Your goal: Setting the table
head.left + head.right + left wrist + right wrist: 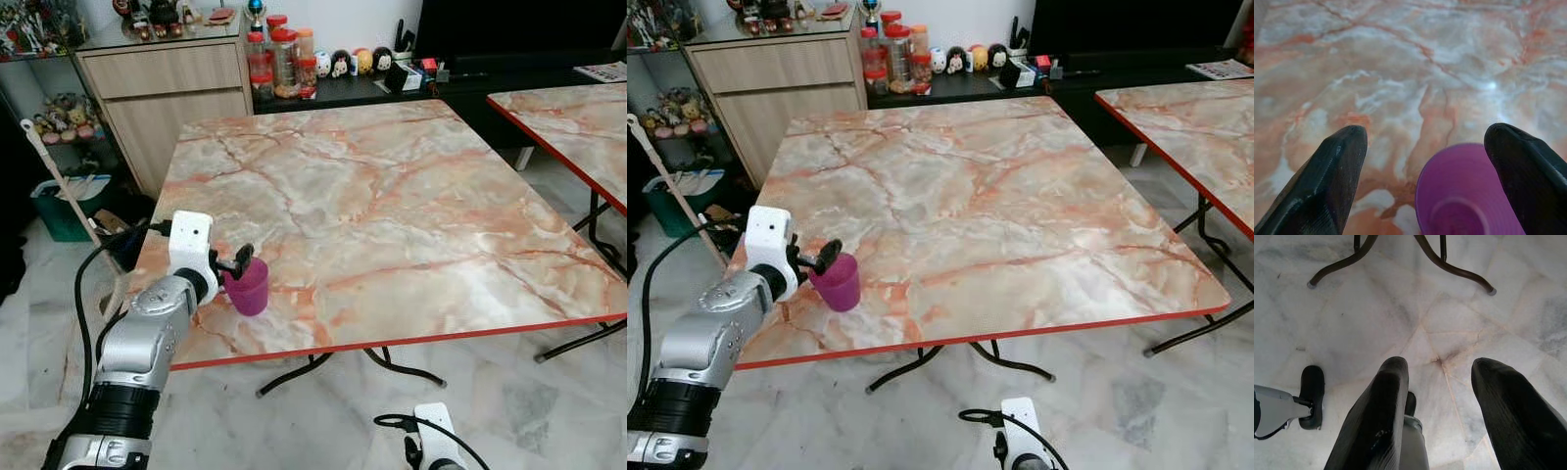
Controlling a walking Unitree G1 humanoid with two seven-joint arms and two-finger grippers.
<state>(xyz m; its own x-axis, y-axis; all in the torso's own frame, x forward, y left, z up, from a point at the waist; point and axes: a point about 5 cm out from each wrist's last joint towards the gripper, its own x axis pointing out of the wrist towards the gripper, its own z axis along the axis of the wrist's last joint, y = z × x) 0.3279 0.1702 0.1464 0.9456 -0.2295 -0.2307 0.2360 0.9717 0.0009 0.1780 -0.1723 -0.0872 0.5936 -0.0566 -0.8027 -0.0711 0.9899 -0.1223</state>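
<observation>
At lower left, the left gripper point(1425, 147), fingers spread, is just above a purple cup point(247, 286) on the marble table point(392, 196); the right gripper point(1440, 396) hangs open over the floor point(1400, 308).

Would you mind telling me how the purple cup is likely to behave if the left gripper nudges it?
The purple cup looks like thin plastic, so probably light. It stands upright on smooth marble table, so likely slides easily. Left gripper is open just above it.

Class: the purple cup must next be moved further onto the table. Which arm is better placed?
Left. The left gripper is open just above the purple cup; the right gripper hangs low over the floor.
</observation>
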